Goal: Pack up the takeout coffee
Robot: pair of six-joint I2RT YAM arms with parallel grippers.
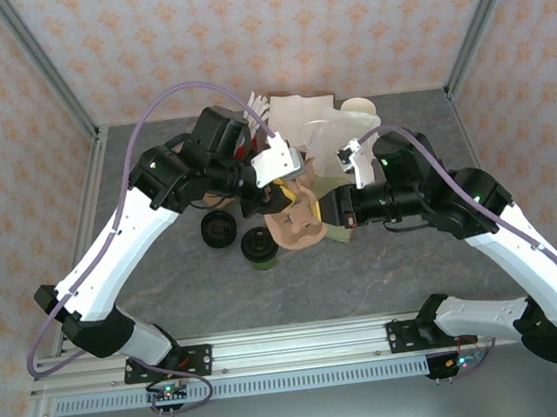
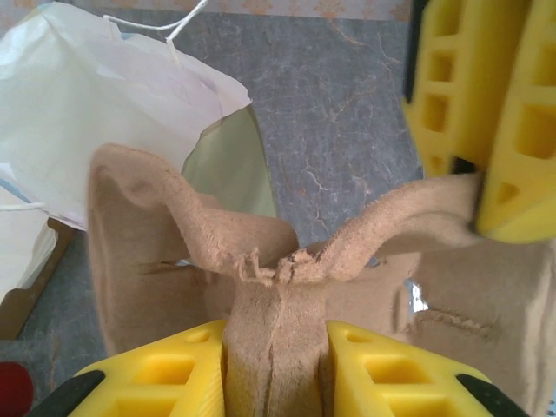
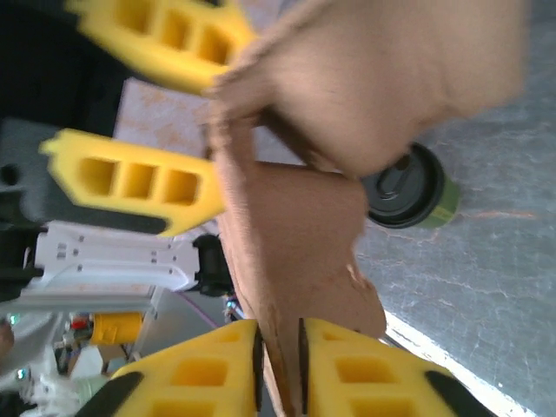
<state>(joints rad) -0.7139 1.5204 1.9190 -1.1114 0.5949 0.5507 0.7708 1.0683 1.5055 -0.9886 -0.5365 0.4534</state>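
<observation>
In the middle of the grey table (image 1: pixel 170 311) the two arms meet over a brown pulp cup carrier (image 1: pixel 298 221), which is lifted and tilted between them. The left gripper (image 2: pixel 276 337) is clenched on one thick fold of this carrier: in the left wrist view the brown material fills the whole space between the yellow fingers (image 2: pixel 148 378) and touches both of them. The right gripper (image 3: pixel 280 339) has a thin edge of the same carrier between its fingers. The jaws are very narrow, but a dark slit shows on each side of the edge, so I cannot tell if they really press it or only stand around it. The takeout coffee (image 1: pixel 260 248) is not in any gripper. It stands upright on the table, with a black lid on top, just beside the near left side of the carrier. In the right wrist view a lobe of the carrier hides part of it, and a little of its greenish wall shows under the lid. Near it on the left lies another black round piece (image 1: pixel 218 228), which looks like a lid. Behind the carrier, at the far side of the table, lies a pale paper bag (image 1: pixel 314 124) with its mouth open toward the arms.
</observation>
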